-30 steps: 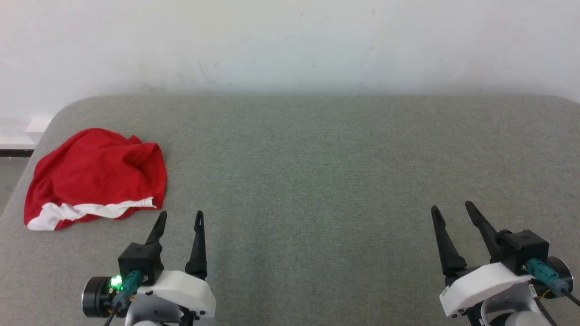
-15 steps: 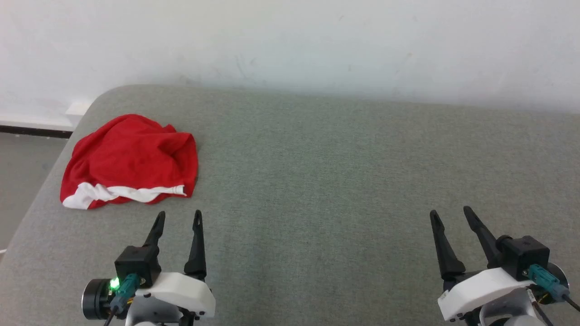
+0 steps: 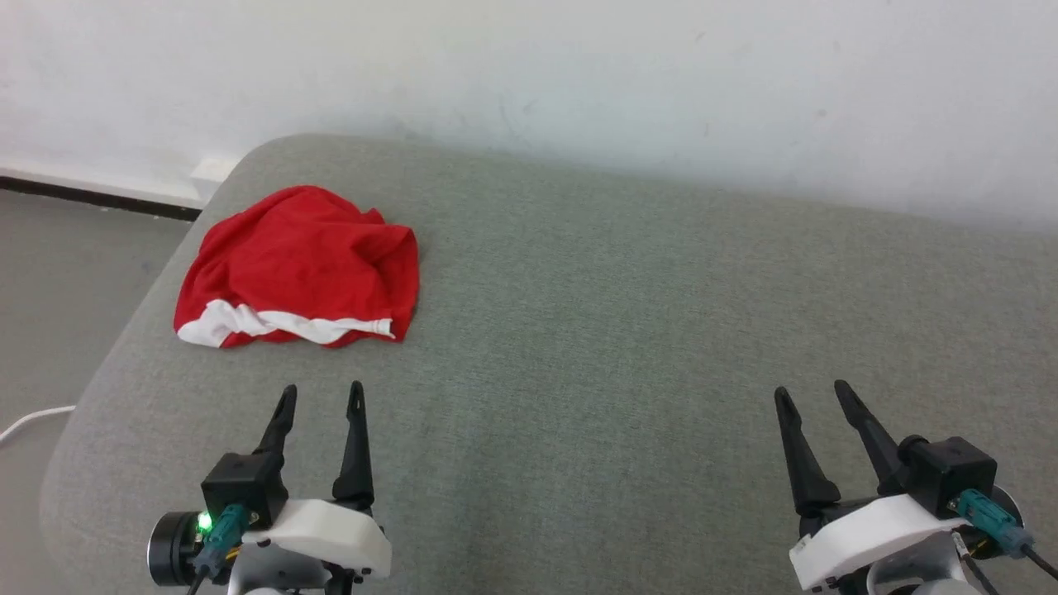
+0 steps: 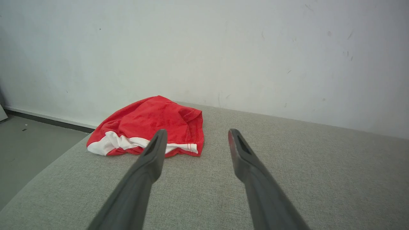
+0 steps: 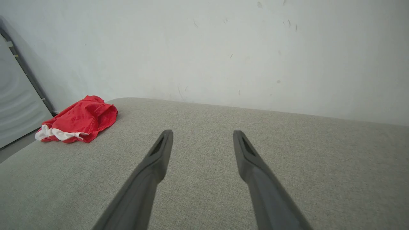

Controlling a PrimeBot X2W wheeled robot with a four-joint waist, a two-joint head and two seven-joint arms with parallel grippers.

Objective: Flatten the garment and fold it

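- Lying crumpled in a loose heap, the garment (image 3: 297, 256) rests on the far left part of the grey padded surface (image 3: 620, 330), close to its rounded back corner; it is apart from both grippers.
- Its white band (image 3: 281, 325) runs along the near edge of the heap (wrinkled, with red cloth bunched over part of it); the rest is bright red and creased.
- The left gripper (image 3: 321, 387) sits at the lower left of the head view; its fingers are spread wide and hold nothing; the tips point toward the garment, near it but short of the cloth.
- From the left wrist view the heap lies beyond the two dark fingers and somewhat to their left.
- The right gripper (image 3: 810, 388) is at the lower right, well apart from the garment; its fingers also stand wide apart and empty, over bare grey fabric.
- A pale wall (image 3: 579, 66) rises behind the surface; grey floor (image 3: 66, 273) and a white cable (image 3: 33, 417) show past its left edge.
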